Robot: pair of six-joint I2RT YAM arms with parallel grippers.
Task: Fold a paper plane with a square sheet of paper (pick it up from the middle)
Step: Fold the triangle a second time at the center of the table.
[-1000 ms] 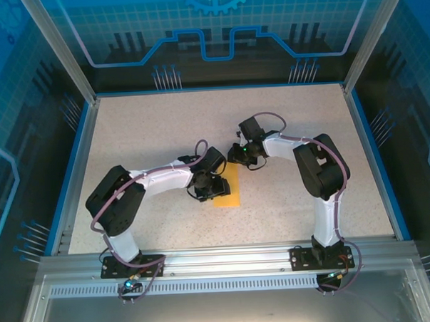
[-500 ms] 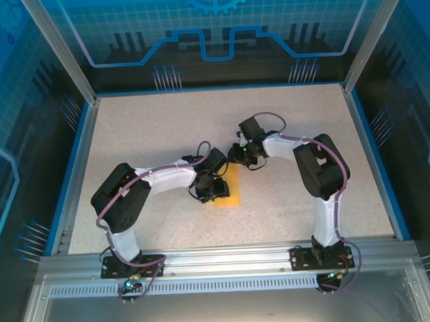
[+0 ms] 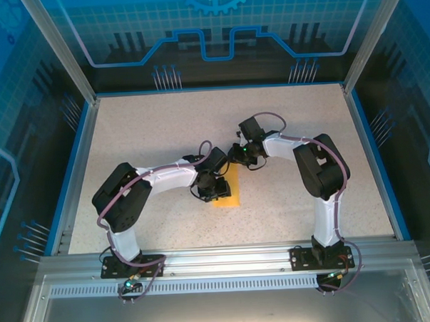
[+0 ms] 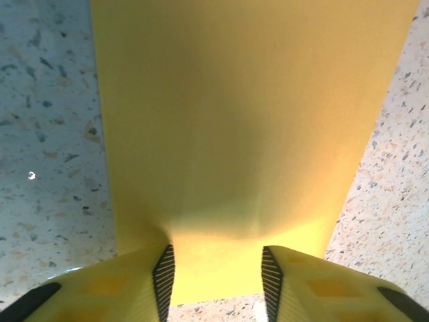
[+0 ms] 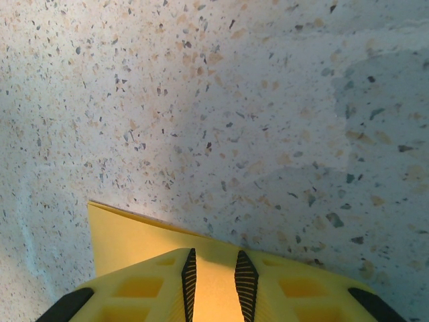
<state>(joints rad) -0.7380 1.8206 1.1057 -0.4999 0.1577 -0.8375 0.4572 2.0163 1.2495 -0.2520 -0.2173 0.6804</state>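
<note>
The left pincer is standing spread, straddling the square sheet of paper lying on the tabletop. The right pincer is sitting narrow at its edge, and I cannot tell whether it is gripping. The sheet looks thin, limp and crease-prone, so pinching mid-sheet seems best.

- The left arm runs from its base up to a raised elbow on its outer side, then bends inward, forearm stretched toward the right arm.
- The left gripper points down at the end of that forearm. In the wrist view, the left gripper has its yellow fingers standing apart with a clear gap between the ribbed pads.
- The right arm rises from its base, folds at the elbow and reaches inward toward the left arm.
- The right gripper sits just beyond the left gripper, close to it. In its wrist view, the right gripper holds its pads near each other, with a narrow gap between them.
</note>
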